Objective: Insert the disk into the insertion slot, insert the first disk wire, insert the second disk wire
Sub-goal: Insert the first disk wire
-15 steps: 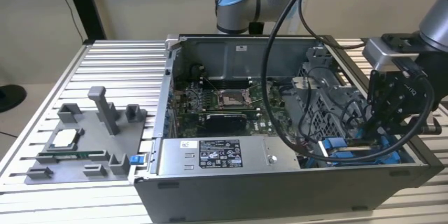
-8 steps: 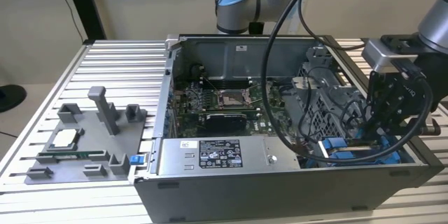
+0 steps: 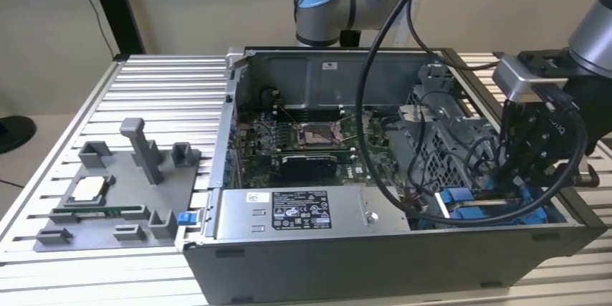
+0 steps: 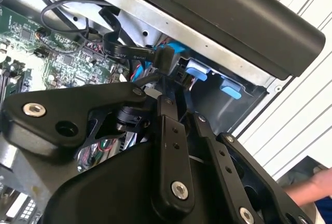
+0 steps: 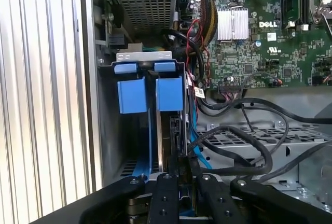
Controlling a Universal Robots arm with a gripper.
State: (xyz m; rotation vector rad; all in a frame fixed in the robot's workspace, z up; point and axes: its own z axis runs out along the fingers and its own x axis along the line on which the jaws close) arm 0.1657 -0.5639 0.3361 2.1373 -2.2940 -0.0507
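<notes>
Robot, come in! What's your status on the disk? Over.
Gripper at the slot, close to the disk. Disk looks seated in it. Black cables bunched close beside.

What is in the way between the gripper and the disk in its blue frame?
Nothing visible blocks it. The gripper sits right at the disk in the slot; loose black cables loop off to one side, over the metal cage.
</notes>
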